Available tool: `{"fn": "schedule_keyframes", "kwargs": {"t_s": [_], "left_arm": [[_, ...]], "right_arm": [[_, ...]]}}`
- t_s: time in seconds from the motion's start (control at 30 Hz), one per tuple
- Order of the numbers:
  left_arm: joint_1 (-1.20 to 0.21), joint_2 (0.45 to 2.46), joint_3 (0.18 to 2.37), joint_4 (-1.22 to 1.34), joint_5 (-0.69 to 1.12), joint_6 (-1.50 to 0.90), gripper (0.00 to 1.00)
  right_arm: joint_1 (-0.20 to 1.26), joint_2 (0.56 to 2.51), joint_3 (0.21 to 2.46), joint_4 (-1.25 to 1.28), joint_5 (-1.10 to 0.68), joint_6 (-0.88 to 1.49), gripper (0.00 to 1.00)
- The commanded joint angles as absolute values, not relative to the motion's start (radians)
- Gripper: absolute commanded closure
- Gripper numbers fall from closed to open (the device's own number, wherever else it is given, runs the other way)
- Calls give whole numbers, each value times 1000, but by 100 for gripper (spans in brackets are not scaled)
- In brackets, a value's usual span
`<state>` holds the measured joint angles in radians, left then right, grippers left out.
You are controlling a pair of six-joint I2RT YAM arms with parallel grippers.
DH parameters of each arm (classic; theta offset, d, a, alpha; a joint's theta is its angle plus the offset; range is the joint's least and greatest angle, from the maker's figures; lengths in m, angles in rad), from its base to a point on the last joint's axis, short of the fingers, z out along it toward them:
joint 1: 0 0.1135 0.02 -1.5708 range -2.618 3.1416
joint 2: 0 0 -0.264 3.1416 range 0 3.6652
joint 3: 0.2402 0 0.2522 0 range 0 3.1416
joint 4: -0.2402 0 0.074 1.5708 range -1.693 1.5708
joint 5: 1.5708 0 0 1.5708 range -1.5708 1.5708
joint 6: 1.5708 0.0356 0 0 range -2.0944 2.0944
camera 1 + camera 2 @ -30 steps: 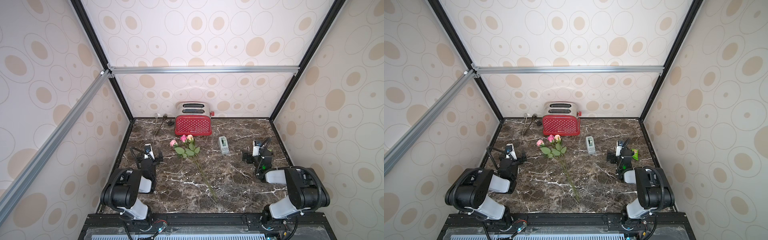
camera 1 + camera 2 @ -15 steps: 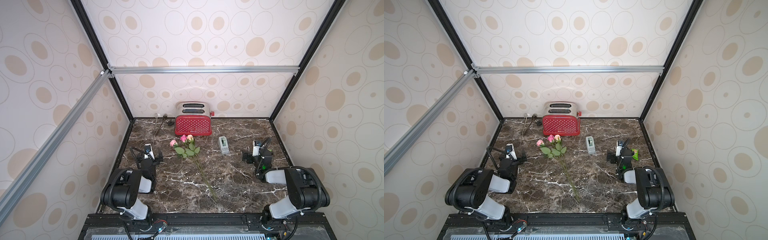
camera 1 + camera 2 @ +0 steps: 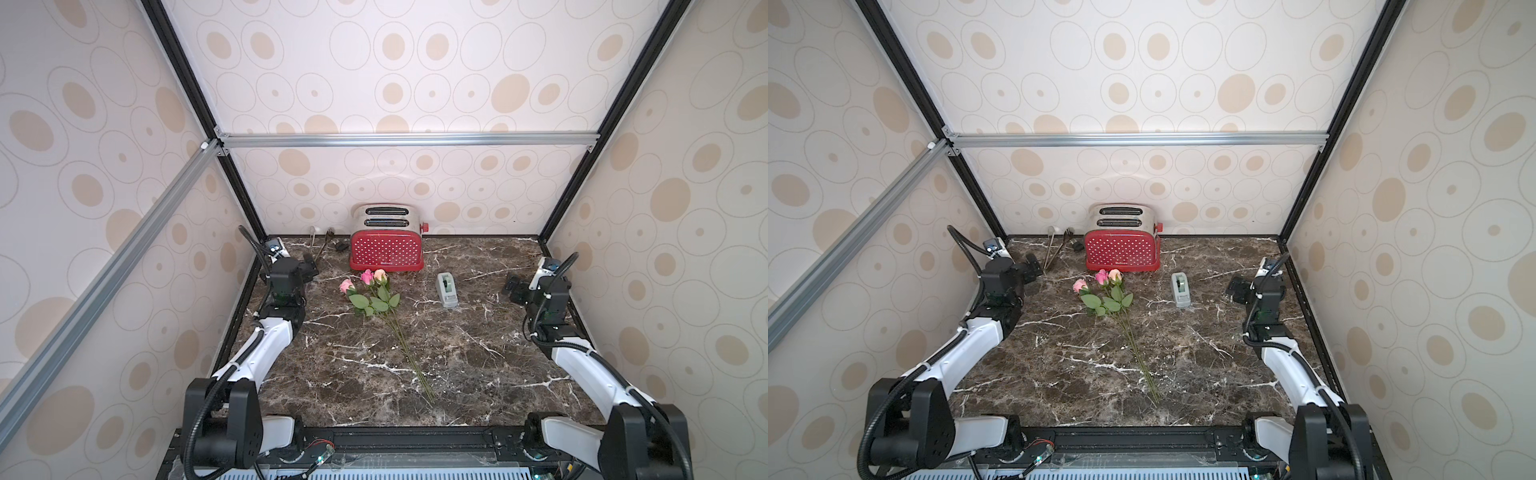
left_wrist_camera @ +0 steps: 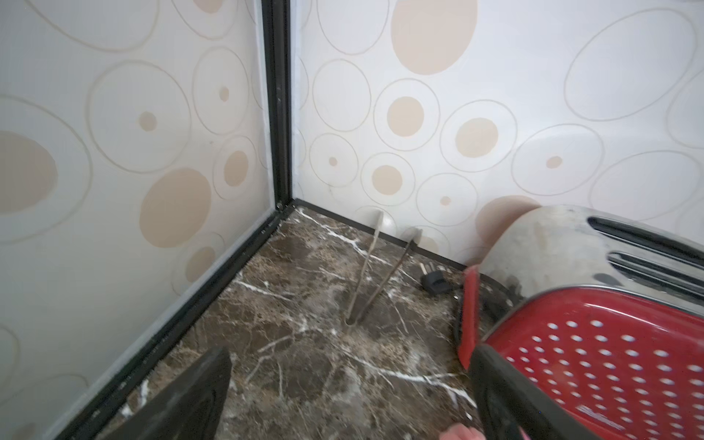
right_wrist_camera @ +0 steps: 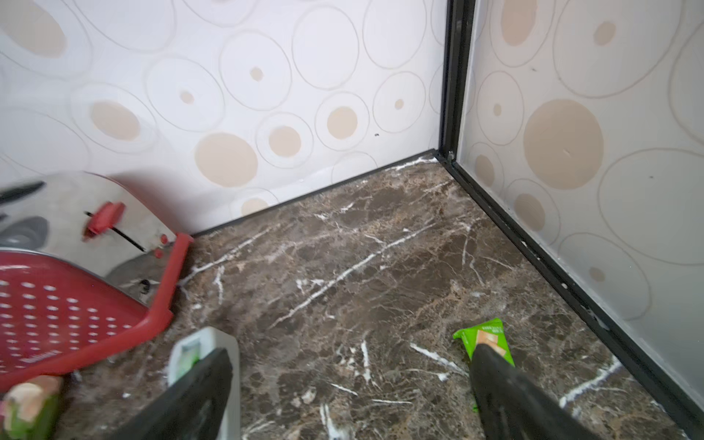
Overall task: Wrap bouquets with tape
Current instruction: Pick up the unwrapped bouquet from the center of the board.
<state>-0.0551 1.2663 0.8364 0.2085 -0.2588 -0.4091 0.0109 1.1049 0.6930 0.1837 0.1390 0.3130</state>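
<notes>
The bouquets (image 3: 376,300) (image 3: 1109,300) lie mid-table in both top views: two pink roses and a peach one, thin stems trailing toward the front edge. Right of them stands the grey tape (image 3: 446,289) (image 3: 1180,289) dispenser. My left gripper (image 3: 309,269) (image 3: 1032,267) hovers open left of the blooms, near the back-left corner; its wrist view shows the left gripper (image 4: 350,354) over bare marble, a pink petal (image 4: 461,432) at the frame's edge. My right gripper (image 3: 513,288) (image 3: 1237,289) is open, right of the tape. In its wrist view the right gripper (image 5: 352,356) holds nothing; the tape (image 5: 198,346) lies behind one finger.
A red dotted toaster (image 3: 386,249) (image 3: 1122,249) (image 4: 590,343) (image 5: 57,304) stands at the back wall, with metal tongs (image 3: 320,249) (image 4: 373,278) and a black plug (image 4: 434,284) to its left. A small green packet (image 5: 484,335) lies by my right gripper. Walls enclose three sides.
Both arms have unfolded from near the front edge and reached toward the back of the table. Both grippers stay open. The roses and the tape have not moved.
</notes>
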Motion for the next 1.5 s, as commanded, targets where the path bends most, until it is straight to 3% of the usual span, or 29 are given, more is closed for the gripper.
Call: {"fn": "schedule_keyframes", "kwargs": {"t_s": [0.0,0.13,0.43,0.47,0.63,0.73,0.8,0.93,1.47], "left_arm": [[-54,1235,809,-54,-110,-601,2],[-95,1144,707,-46,-69,-758,2],[-395,1157,666,-161,-120,-1059,2],[-416,1164,664,-163,-118,-1082,2],[-465,1187,664,-145,-112,-1096,3],[-465,1189,673,-174,-135,-1085,2],[-465,1179,677,-198,-157,-1083,2],[-464,1137,661,-229,-186,-1097,2],[-458,1025,572,-252,-206,-1136,2]], "right_arm": [[12,1081,717,-6,-44,404,0],[64,1135,835,-214,-213,436,0],[499,1155,841,-404,-35,355,1],[542,1168,847,-423,-21,359,3],[752,1322,945,-586,25,390,35],[823,1421,1011,-649,12,407,37],[842,1480,1041,-654,-16,421,45],[864,1610,1119,-673,-45,442,53],[878,1979,1404,-784,-47,417,63]]}}
